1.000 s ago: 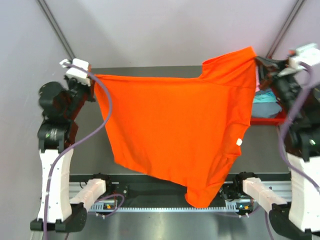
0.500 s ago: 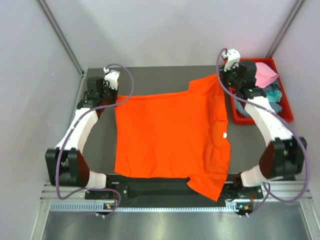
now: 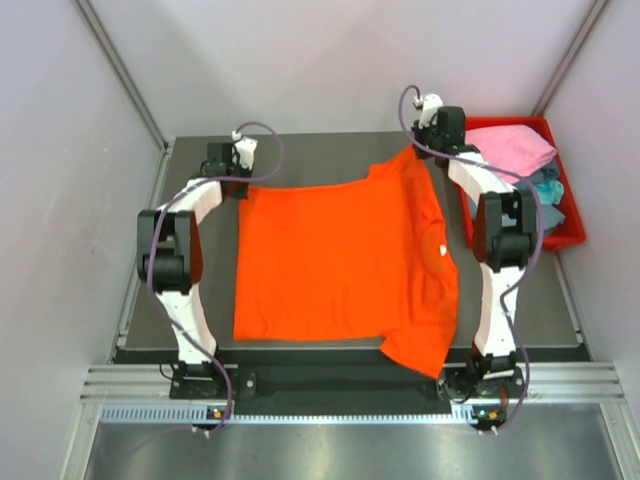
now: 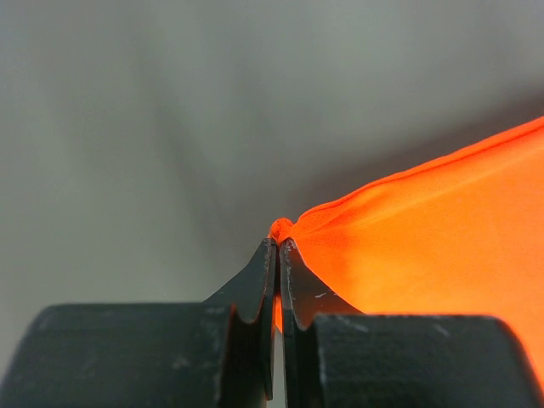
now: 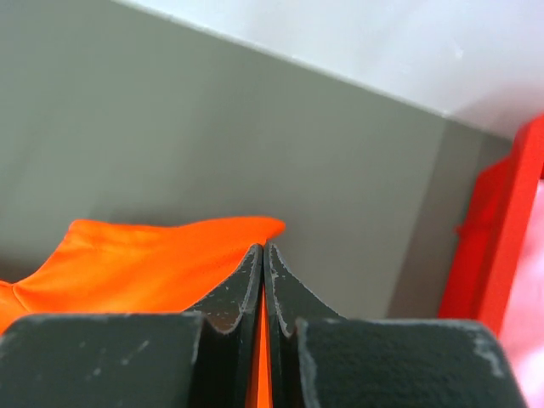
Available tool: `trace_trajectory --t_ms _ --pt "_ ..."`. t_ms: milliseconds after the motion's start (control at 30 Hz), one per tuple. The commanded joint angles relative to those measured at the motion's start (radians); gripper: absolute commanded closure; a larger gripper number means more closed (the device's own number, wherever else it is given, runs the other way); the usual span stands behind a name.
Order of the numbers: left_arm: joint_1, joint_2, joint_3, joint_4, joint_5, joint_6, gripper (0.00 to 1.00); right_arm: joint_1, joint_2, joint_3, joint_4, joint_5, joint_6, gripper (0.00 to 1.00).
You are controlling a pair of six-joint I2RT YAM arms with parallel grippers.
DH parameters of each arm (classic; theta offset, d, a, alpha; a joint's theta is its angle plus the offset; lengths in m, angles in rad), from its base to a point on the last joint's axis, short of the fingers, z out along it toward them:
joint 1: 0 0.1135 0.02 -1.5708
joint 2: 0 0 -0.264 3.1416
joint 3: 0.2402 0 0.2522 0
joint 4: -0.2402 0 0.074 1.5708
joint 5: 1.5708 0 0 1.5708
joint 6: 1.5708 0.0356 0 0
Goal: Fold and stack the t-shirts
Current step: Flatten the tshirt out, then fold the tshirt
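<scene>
Since the earlier frames both arms have come down and the orange t-shirt [image 3: 340, 260] has dropped to lie spread on the dark grey table [image 3: 300, 148], one corner overhanging its 6 o'clock edge. Pale walls [image 3: 300, 60] enclose the table. Left gripper [image 4: 277, 246], at 10 o'clock, clamped on a shirt corner; right gripper [image 5: 263, 251], at 1 o'clock, clamped on another. Red bin [image 3: 572, 228] at 2 o'clock, just beside the right arm, holds a pink t-shirt [image 3: 515, 148] and a teal t-shirt [image 3: 548, 190].
</scene>
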Motion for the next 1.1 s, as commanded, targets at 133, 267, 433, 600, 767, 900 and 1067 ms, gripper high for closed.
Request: trace_trajectory --t_ms 133,267,433,600,767,900,1067 --pt "0.005 0.195 0.298 0.051 -0.047 0.019 1.0 -0.005 0.167 0.274 0.071 0.07 0.019 1.0" --pt "0.007 0.273 0.392 0.063 -0.067 0.019 1.0 0.005 0.201 0.311 0.12 0.095 0.01 1.0" --pt "0.007 0.285 0.446 0.068 -0.073 0.007 1.0 0.008 0.189 0.337 0.12 0.093 0.006 1.0" --pt "0.007 0.192 0.368 0.01 -0.036 0.02 1.0 0.005 0.104 0.258 0.056 0.049 -0.008 1.0" --pt "0.007 0.023 0.226 -0.007 0.013 0.031 1.0 0.005 -0.072 0.078 0.037 0.018 -0.016 1.0" --pt "0.007 -0.075 0.125 -0.022 0.036 0.023 1.0 0.005 -0.187 -0.076 0.014 0.003 -0.005 1.0" --pt "0.007 -0.169 0.048 -0.045 0.056 -0.004 1.0 0.006 -0.325 -0.193 -0.012 -0.003 0.009 1.0"
